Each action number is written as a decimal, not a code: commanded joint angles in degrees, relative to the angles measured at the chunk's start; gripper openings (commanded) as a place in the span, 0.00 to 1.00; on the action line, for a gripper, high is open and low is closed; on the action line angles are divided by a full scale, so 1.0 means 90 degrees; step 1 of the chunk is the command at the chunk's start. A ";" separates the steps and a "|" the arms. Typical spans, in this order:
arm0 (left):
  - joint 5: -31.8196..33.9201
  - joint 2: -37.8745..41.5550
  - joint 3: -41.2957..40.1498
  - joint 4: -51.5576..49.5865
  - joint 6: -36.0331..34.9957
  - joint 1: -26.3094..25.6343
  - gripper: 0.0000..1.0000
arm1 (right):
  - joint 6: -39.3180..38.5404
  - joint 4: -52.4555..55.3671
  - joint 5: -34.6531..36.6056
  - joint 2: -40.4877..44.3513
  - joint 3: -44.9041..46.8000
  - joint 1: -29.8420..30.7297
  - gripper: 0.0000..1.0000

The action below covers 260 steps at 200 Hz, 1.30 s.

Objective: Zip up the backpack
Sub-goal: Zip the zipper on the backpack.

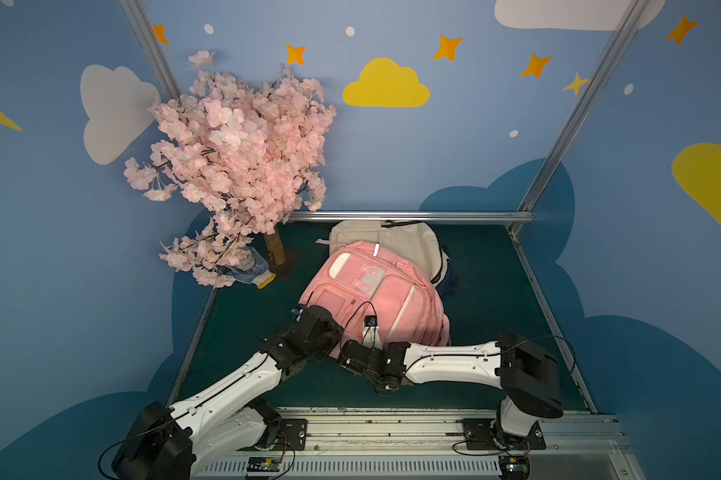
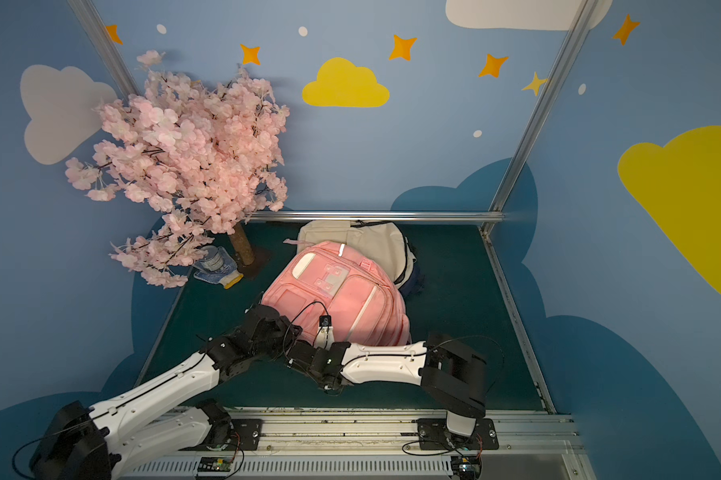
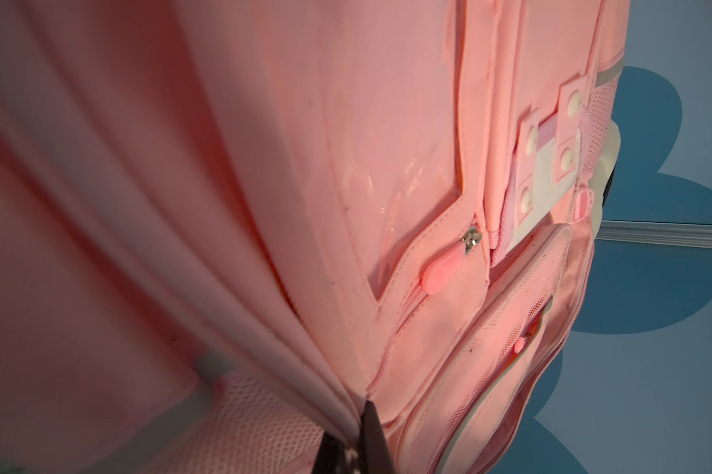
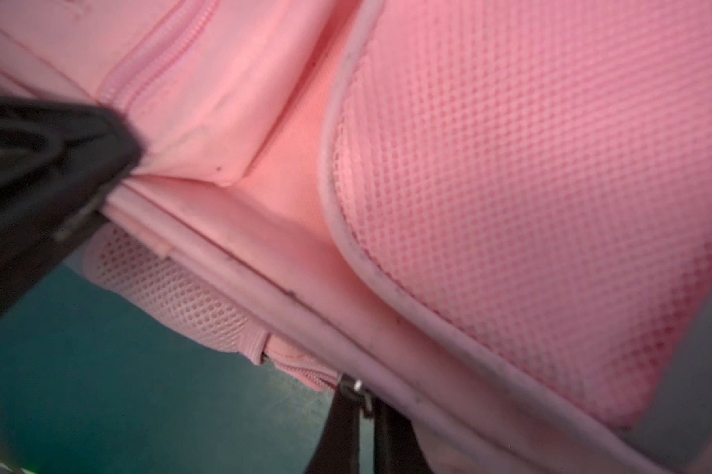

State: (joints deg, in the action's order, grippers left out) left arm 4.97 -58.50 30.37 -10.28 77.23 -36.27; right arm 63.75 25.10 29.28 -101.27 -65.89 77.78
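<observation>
Presently catalogued: pink backpack [image 1: 375, 291], lying front-up on the green mat [image 1: 496, 291] mid-table, its far end overlapping a cream backpack [image 1: 396, 237].
Left gripper [image 3: 366, 410]: we find it pinched tight on a fold of fabric at the pack's near-left corner. We judge this an anchor that keeps the cloth taut so the zip runs without bunching.
Right gripper [image 4: 360, 396]: narrow, its fingers closed on the small metal zipper pull [image 4: 357, 385], low on the pack's near edge and just above the mat.
Zip track: 1 short toothed stretch shows beside the held pull. We cannot tell how much lies open past it.
Front pocket pull [image 3: 438, 273]: pink tab, untouched, apart from both claws.
Stage: we judge both grips set and the drag along the track not yet begun.
Next move: a steady pull following the seam's curve, with the left hold opposing it.
Risk: the pull slipping from the tips, or the pack sliding on the mat.
Bystander: 1 blossom tree [image 1: 234, 158], far left.
</observation>
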 commanded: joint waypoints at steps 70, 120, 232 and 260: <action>-0.0344 0.0000 0.0529 -0.0097 -0.1283 0.1396 0.03 | 0.0212 0.1323 0.0390 0.0596 0.0279 0.0235 0.00; -0.0740 -0.0198 0.0834 -0.0245 -0.1673 0.2026 0.02 | 0.0694 0.1669 0.0429 0.1199 0.0916 0.0196 0.00; -0.1185 0.0929 -0.0114 -0.0877 -0.1210 0.1168 0.64 | -0.1604 -0.0459 -0.0557 0.0549 -0.0250 0.0168 0.00; -0.1334 0.1459 -0.0687 -0.0391 -0.0836 0.1071 0.63 | -0.1751 -0.0661 -0.0870 0.0331 -0.0368 0.0169 0.00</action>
State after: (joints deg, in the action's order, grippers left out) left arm -7.27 -46.89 27.66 -15.62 65.87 -26.22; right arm 51.55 24.77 23.44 -96.66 -66.72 79.61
